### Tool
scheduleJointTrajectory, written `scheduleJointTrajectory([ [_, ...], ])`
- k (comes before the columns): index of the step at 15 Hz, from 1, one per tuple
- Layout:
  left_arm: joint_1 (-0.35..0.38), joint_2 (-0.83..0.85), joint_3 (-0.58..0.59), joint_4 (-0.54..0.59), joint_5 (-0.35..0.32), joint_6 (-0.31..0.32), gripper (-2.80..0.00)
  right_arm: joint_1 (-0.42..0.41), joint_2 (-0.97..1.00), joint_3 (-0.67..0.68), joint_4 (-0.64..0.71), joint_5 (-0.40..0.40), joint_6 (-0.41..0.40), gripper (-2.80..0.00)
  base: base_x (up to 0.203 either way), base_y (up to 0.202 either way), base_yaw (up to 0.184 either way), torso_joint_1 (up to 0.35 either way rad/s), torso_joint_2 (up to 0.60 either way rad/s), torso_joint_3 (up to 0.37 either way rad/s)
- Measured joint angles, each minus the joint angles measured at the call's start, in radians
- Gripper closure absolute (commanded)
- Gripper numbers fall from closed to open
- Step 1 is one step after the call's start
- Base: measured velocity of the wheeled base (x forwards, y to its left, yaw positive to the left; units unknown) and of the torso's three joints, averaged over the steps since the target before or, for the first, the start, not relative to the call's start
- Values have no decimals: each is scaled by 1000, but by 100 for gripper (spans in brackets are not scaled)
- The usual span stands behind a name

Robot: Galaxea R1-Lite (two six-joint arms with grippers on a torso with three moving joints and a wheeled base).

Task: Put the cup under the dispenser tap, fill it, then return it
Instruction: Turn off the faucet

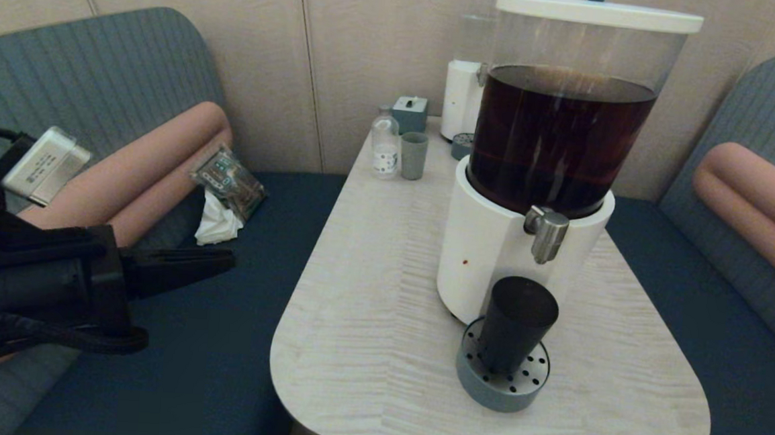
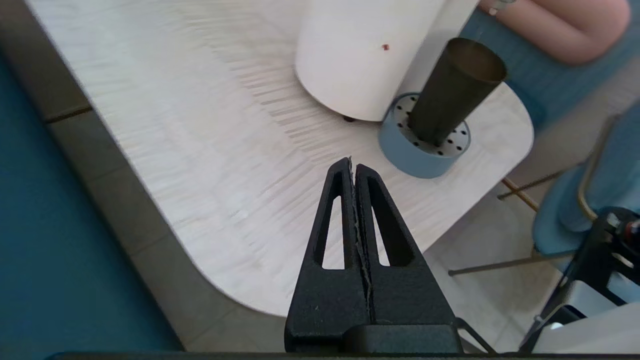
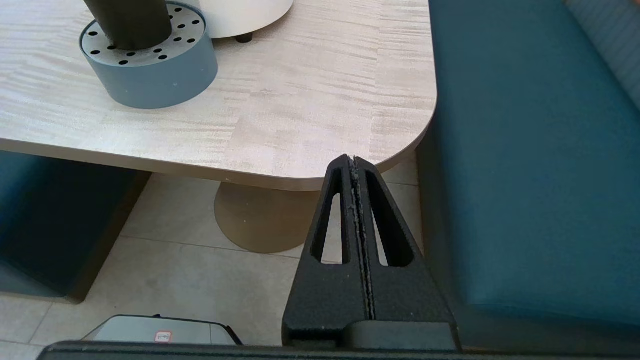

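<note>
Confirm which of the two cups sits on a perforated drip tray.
The matte black tapered cup, standing on the round grey-blue drip tray below the steel tap. The smaller grey-green cup stands directly on the tabletop.

Cup point(image 1: 515, 323) on drip tray point(image 1: 502, 384) (under tap point(image 1: 547, 232)).

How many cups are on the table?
2. The black cup stands on the round drip tray under the dispenser tap. The grey-green cup stands at the far end beside the small bottle. More may hide behind the dispenser.
</note>
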Motion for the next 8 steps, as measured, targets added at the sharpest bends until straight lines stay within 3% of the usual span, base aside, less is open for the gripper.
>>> scheduleJointTrajectory([
  [8, -120, 184, -85, -137, 6, -12, 0, 0, 0, 0, 0, 0, 1, 0, 0, 0, 0, 0, 0, 0],
])
